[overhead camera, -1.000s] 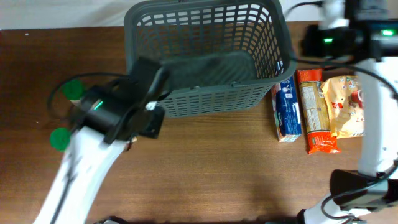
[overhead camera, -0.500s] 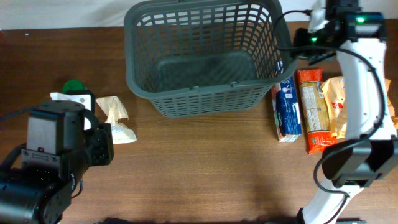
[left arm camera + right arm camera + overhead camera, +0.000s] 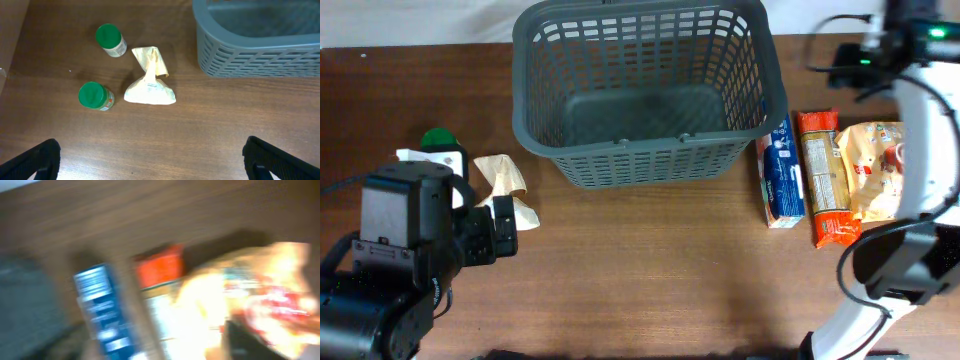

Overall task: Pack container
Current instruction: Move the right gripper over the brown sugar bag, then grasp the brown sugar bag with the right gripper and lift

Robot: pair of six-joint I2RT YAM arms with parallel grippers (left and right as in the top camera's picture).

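Observation:
The container [image 3: 650, 160], a large dark grey slotted basket, stands at the back middle of the table with nothing in it; its corner [image 3: 255, 50] shows in the left wrist view. My left gripper [image 3: 150, 147] hangs open over bare wood in front of a cream bag [image 3: 149, 80] and two green-lidded jars [image 3: 109, 40] [image 3: 95, 96]. My right gripper [image 3: 160, 337] is open above a blue box [image 3: 100, 305], an orange packet [image 3: 159, 265] and a yellow bag [image 3: 250, 295]; that view is badly blurred.
The left arm's black body [image 3: 410, 250] fills the front left corner, beside the cream bag [image 3: 505, 185]. The blue box [image 3: 781, 175], orange packet [image 3: 825, 180] and yellow bag [image 3: 880, 170] lie right of the basket. The right arm [image 3: 920, 150] rises along the right edge.
The left arm has drawn back from the basket's front to the front left, and its jaws have opened. The right gripper has opened and swung rightward. The basket has shifted slightly left.

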